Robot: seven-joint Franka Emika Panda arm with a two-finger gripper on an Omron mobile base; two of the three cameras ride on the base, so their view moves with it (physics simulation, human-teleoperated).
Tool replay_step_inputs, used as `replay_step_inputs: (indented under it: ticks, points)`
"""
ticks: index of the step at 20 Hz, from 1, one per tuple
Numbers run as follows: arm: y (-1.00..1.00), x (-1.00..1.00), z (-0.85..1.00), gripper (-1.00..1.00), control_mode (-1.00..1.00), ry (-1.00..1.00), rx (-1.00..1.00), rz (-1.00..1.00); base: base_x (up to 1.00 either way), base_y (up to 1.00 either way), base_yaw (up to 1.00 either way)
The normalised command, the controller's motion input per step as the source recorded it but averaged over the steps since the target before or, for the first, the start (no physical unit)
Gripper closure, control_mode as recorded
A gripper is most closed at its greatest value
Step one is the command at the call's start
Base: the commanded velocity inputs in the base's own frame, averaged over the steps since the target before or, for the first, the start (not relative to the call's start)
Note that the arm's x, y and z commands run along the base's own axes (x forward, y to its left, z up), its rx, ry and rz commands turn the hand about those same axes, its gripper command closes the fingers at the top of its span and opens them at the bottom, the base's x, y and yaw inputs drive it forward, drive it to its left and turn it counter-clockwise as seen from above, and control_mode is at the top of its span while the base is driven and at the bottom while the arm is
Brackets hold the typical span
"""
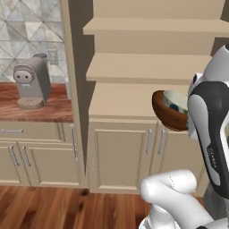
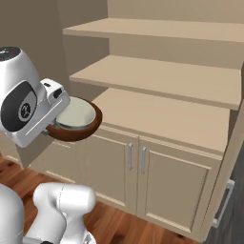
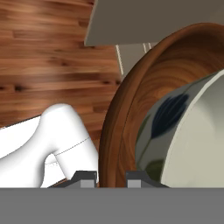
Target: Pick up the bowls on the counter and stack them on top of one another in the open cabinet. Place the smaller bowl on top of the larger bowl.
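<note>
My gripper (image 3: 111, 177) is shut on the thick rim of the larger bowl (image 3: 131, 105), with one fingertip on each side of the rim. This dark reddish-brown bowl (image 2: 78, 133) hangs tilted in the air, just in front of the lowest shelf of the open cabinet (image 2: 167, 114). The smaller bowl (image 3: 192, 131), pale with dark bluish marks, sits nested inside it. In the left base view the brown bowl (image 1: 164, 114) and the pale bowl (image 1: 174, 102) show beside my arm, at the shelf's (image 1: 120, 100) front edge. The counter (image 1: 49, 109) lies to the left.
A grey coffee machine (image 1: 31, 82) stands on the counter. Two higher shelves (image 2: 162, 76) sit above the lowest one. Below it are two panelled doors with bar handles (image 2: 136, 157). Wooden floor (image 3: 48, 57) lies under the held bowls.
</note>
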Motion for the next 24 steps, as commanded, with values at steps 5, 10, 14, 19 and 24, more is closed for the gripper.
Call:
replay_step_inputs:
  ticks: [5, 10, 14, 19, 24]
  points:
    - [0.00, 0.00, 0.00, 1.00, 1.00, 0.00, 0.00, 0.00, 0.33, -0.28, 0.00]
    - [0.00, 0.00, 0.00, 1.00, 1.00, 0.00, 0.00, 0.00, 0.32, -0.27, 0.00]
    - [0.00, 0.00, 0.00, 1.00, 1.00, 0.00, 0.00, 0.00, 0.31, -0.28, 0.00]
    - [0.00, 0.00, 0.00, 1.00, 1.00, 0.00, 0.00, 0.00, 0.31, -0.27, 0.00]
    - [0.00, 0.00, 0.00, 1.00, 1.00, 0.00, 0.00, 0.00, 0.30, -0.27, 0.00]
